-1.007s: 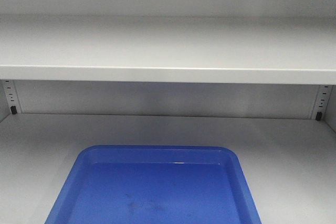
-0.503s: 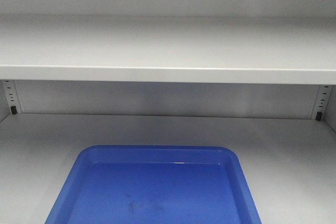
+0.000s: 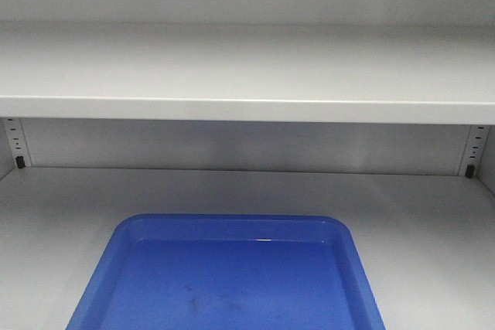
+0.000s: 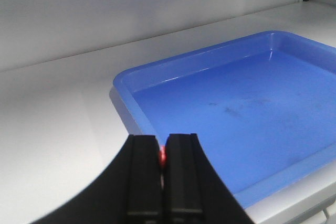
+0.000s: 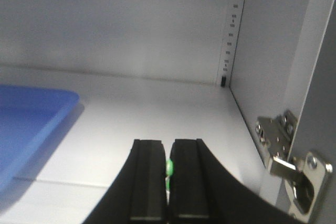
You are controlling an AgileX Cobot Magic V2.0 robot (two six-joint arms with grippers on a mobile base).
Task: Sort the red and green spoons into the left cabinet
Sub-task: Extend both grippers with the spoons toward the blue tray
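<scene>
Left claw [image 4: 163, 146] clamped on red spoon [image 4: 163, 155] near blue tray [image 4: 157, 67], right claw [image 5: 168, 148] clamped on green spoon [image 5: 169, 167]

obstacle: blue tray [image 3: 232, 222] mid cabinet floor [image 3: 433, 226] | overhead: shelf [image 3: 247, 110] | passable: bare floor flanking tray

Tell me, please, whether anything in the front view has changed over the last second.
Nothing visibly changed: in the front view the blue tray sits in the same spot in the cabinet, below the shelf.
</scene>
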